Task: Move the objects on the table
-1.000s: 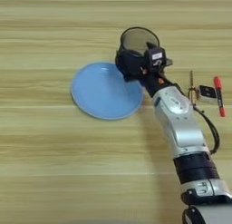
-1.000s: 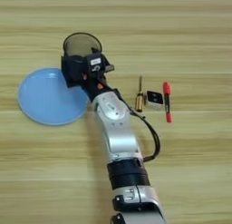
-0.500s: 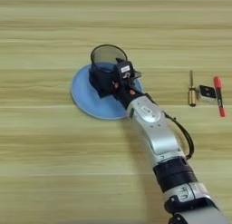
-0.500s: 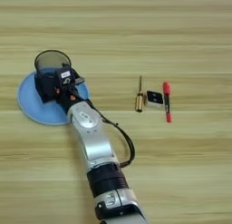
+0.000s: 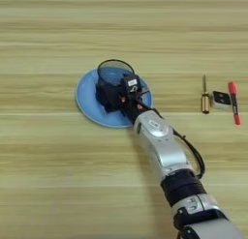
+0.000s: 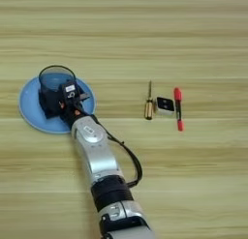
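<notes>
The black wire-mesh cup stands upright on the round light-blue plate, near the plate's middle. My right gripper is at the cup's near side, its black fingers closed around the cup's wall. The silver forearm runs down to the bottom right. To the right on the wooden table lie the small brass-handled screwdriver, the small black rectangular block and a red marker, side by side. In the right eye view the cup and plate sit at the left.
The screwdriver, block and red marker form a tight row well right of the plate. Bare wood lies behind the plate and along the left and front.
The gripper has carried the mesh cup leftward and down from above the plate's far right edge onto the plate. The screwdriver, block and marker have stayed put.
</notes>
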Controlling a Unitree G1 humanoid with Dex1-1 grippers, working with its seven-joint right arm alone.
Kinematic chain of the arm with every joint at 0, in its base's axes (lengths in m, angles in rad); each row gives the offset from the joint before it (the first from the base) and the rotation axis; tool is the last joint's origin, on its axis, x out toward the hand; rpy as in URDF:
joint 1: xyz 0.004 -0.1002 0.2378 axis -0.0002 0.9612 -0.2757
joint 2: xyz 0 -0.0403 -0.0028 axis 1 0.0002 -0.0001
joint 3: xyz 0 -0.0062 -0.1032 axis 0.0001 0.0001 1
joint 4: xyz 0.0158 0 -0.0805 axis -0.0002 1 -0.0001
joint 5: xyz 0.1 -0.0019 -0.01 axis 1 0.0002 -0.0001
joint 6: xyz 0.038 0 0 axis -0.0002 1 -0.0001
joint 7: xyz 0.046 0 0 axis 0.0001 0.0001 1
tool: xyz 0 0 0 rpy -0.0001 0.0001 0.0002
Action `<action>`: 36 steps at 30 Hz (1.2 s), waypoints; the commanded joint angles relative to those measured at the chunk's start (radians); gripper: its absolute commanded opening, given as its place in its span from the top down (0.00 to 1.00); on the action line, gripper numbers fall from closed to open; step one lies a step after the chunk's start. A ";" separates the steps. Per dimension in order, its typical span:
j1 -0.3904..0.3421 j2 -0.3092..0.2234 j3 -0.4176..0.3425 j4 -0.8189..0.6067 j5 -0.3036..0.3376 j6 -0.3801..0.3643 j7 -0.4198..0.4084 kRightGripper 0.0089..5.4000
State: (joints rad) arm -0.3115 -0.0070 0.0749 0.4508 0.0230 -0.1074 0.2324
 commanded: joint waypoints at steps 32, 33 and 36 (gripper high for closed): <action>0.106 -0.033 0.035 -0.327 -0.001 0.087 0.020 0.00; 0.111 -0.035 0.036 -0.331 -0.003 0.089 0.020 0.00; 0.139 -0.044 0.044 -0.355 -0.009 0.094 0.027 0.00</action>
State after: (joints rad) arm -0.1425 -0.0421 0.1192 0.1536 0.0151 -0.0069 0.2582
